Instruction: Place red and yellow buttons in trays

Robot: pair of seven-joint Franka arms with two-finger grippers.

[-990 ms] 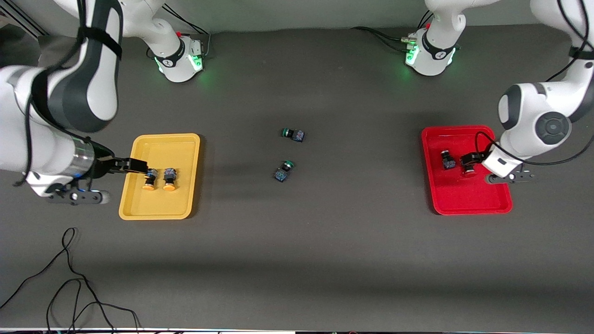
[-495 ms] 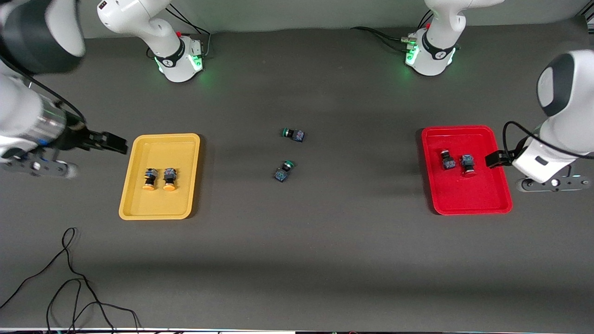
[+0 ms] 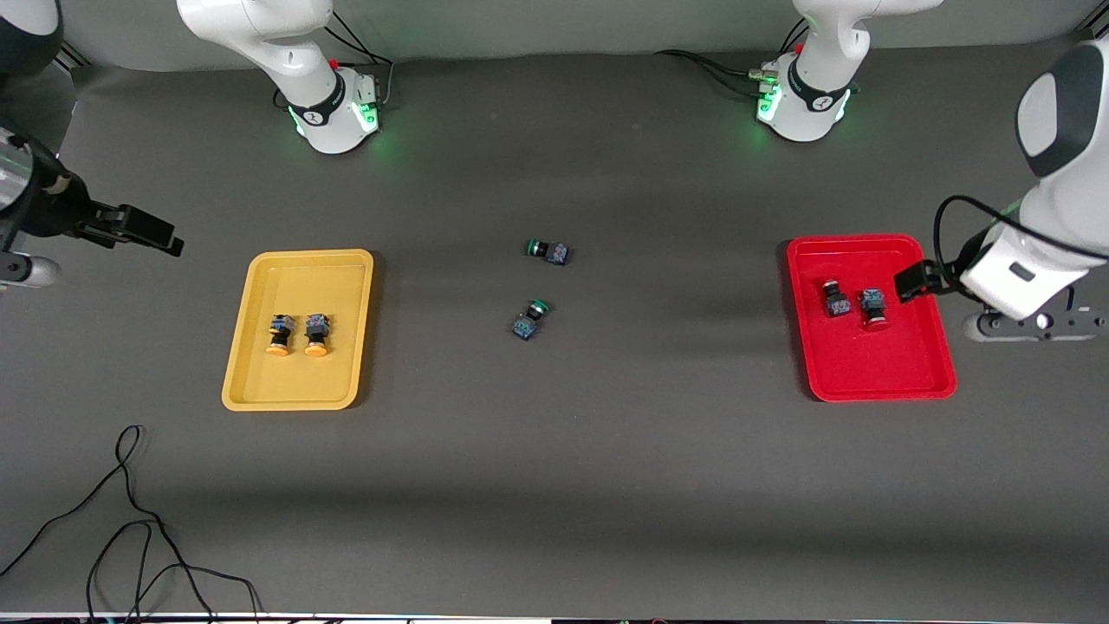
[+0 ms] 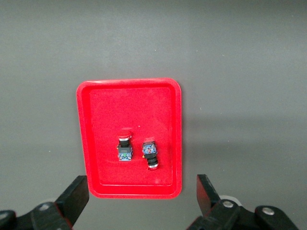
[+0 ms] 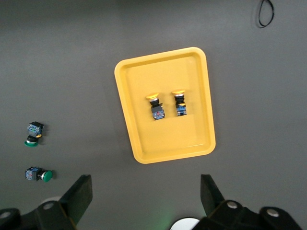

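Front view: two yellow buttons (image 3: 297, 334) lie side by side mid yellow tray (image 3: 260, 381), caps toward the camera. Two red buttons (image 3: 856, 308) lie mid red tray (image 3: 875, 386), one cap each way. Left gripper (image 3: 911, 282), over that tray's edge, and right gripper (image 3: 143, 230), over bare tabletop, gape empty.

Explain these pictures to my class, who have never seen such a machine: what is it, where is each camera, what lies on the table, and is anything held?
Two robot arms share a dark table. One picture looks down from high across it; the other two come from wrist cameras. The left pincer is over the red tray's edge, the right pincer over bare table beside the yellow tray. Both are open and hold nothing. Two red buttons lie in the red tray, two yellow buttons in the yellow one. Two green buttons lie mid-table.
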